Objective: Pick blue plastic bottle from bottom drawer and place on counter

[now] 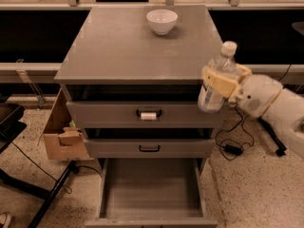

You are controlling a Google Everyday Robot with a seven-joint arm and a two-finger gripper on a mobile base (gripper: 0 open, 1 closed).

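The blue plastic bottle [214, 83], clear with a white cap, is held upright in my gripper [223, 80], whose tan fingers are shut around its upper body. It hangs in the air at the cabinet's right front corner, its cap just above counter level and its base in front of the top drawer's right end. The counter [128, 46] lies to its left. The bottom drawer [151, 190] is pulled open below and shows only its bare grey floor. My white arm reaches in from the right.
A white bowl [162, 21] stands at the back of the counter. The two upper drawers with black handles [148, 114] stick out slightly. A cardboard box [61, 134] hangs at the cabinet's left side. Cables [232, 144] lie on the floor at right.
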